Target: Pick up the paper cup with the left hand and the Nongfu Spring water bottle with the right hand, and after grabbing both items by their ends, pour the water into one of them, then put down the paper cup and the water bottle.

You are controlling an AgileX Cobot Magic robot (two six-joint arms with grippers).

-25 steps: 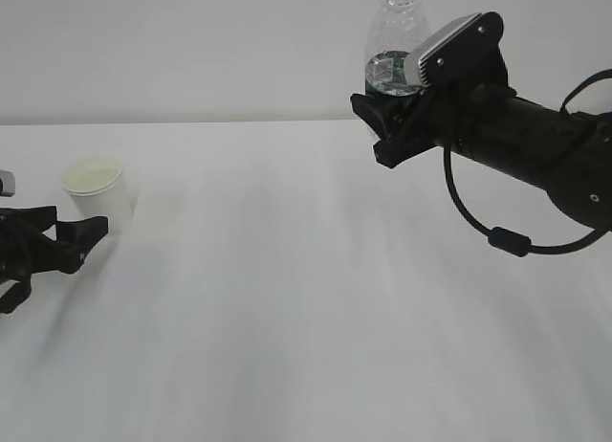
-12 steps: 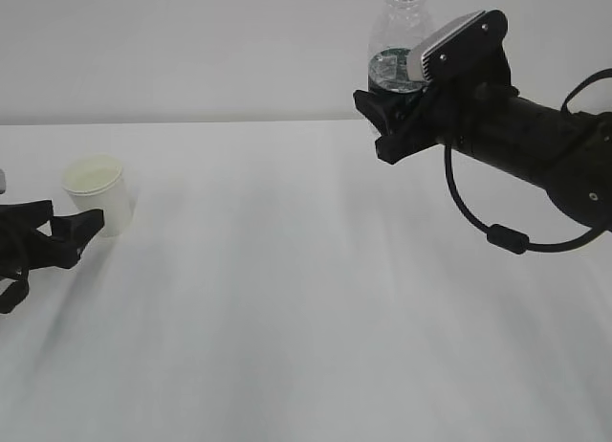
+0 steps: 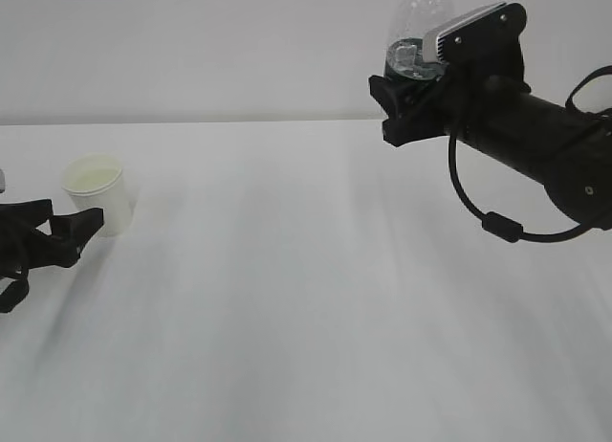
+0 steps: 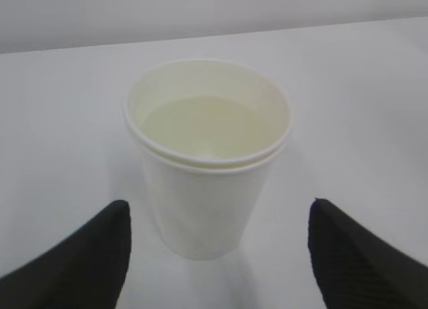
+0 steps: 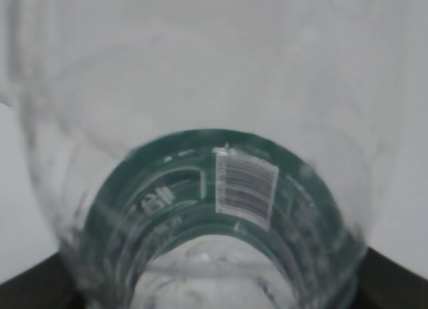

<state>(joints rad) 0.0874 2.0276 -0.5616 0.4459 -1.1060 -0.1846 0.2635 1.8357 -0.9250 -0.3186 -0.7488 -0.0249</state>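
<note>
A: Left claw (image 3: 57,233) low over the surface (image 3: 287,298), spread wide, gripping nothing. Paper cup (image 4: 208,155) dead ahead between the tips, upright, untouched, standing with water (image 4: 200,125) inside.

B: And the right?

A: Right claw (image 3: 406,102) high, well off the surface, clamped about the lower body of the Nongfu Spring water bottle (image 3: 418,26). Bottle upright, neck overhead, out of frame.

B: Nearer the cup?

A: Left, by far. Bottle far off to the claw's right. Likely just moving the bottle off right.

place: lab-like test bench | evidence: bare white table (image 3: 306,298), plain white wall (image 3: 191,50)
</note>
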